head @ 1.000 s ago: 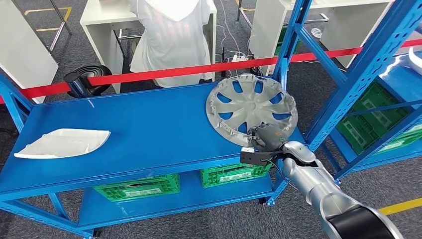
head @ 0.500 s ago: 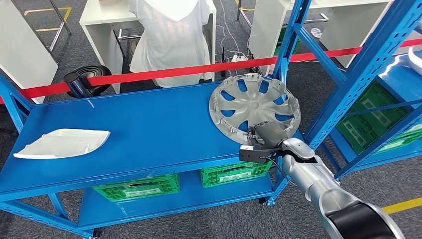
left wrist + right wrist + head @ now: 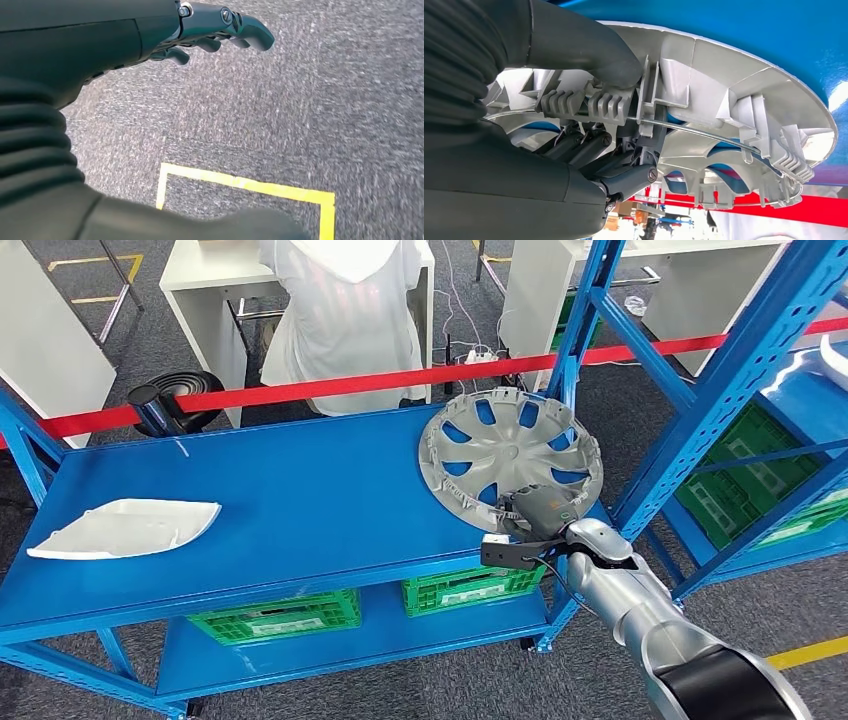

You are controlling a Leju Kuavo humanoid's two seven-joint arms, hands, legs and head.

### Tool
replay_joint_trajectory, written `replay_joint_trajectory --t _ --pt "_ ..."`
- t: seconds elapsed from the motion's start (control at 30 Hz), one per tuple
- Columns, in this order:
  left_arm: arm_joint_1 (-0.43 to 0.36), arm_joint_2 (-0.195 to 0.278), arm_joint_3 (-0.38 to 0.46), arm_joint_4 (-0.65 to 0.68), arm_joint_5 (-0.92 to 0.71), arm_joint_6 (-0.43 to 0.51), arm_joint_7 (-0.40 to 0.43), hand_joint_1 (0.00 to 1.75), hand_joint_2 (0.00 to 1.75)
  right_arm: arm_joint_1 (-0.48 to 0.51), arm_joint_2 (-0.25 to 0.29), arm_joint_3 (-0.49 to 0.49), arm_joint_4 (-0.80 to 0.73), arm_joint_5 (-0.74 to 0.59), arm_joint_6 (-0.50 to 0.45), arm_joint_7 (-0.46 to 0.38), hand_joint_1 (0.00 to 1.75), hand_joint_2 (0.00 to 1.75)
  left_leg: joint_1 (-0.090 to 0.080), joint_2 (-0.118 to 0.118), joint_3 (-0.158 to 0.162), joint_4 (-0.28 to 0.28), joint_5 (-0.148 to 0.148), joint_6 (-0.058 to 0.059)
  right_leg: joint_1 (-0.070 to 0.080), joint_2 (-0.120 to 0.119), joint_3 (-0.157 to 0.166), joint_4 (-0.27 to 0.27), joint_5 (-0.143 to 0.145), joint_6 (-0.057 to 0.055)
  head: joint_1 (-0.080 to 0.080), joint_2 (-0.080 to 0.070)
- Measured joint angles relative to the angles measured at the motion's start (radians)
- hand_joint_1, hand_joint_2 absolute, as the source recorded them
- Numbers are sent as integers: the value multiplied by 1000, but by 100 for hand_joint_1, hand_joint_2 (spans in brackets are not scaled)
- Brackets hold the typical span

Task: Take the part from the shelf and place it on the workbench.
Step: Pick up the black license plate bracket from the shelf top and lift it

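A silver wheel cover [image 3: 510, 445] stands tilted over the right end of the blue workbench [image 3: 300, 500], its far edge raised. My right hand [image 3: 540, 512] grips its near rim, reaching in from the bench's front right corner. The right wrist view looks at the ribbed underside of the wheel cover [image 3: 734, 105]; my right hand [image 3: 574, 150] has its thumb on the rim's upper face and its dark fingers hooked beneath it. My left hand [image 3: 150, 35] hangs over grey floor with its fingers apart, holding nothing.
A white curved panel [image 3: 125, 525] lies at the bench's left end. Green crates [image 3: 280, 615] sit on the lower shelf. Blue shelf uprights [image 3: 720, 390] rise close on the right. Behind the bench runs red tape [image 3: 300, 390], with a person in white [image 3: 340, 310] beyond it.
The wheel cover's far edge remains raised and the cover has shifted slightly right, still held by my right hand. It has hardly moved in the last half second.
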Motion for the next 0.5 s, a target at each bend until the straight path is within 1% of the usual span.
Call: replay_joint_trajectory --t 0.13,0.37,0.5 --pt "-1 8 1 0 -1 -9 2 0 175 1 0 0 0 4 -4 1 175 175 0 0 0 0 0 0 0 0 0 0 0 0 0 0" --pt "-1 15 -1 0 -50 -14 30 0 175 0 2 0 0 8 -17 5 175 175 0 0 0 0 0 0 0 0 0 0 0 0 0 0" --pt "-1 14 -8 0 -78 -19 76 0 175 -25 4 15 -2 83 -42 53 175 175 0 0 -2 0 0 0 0 0 0 0 1 0 0 0"
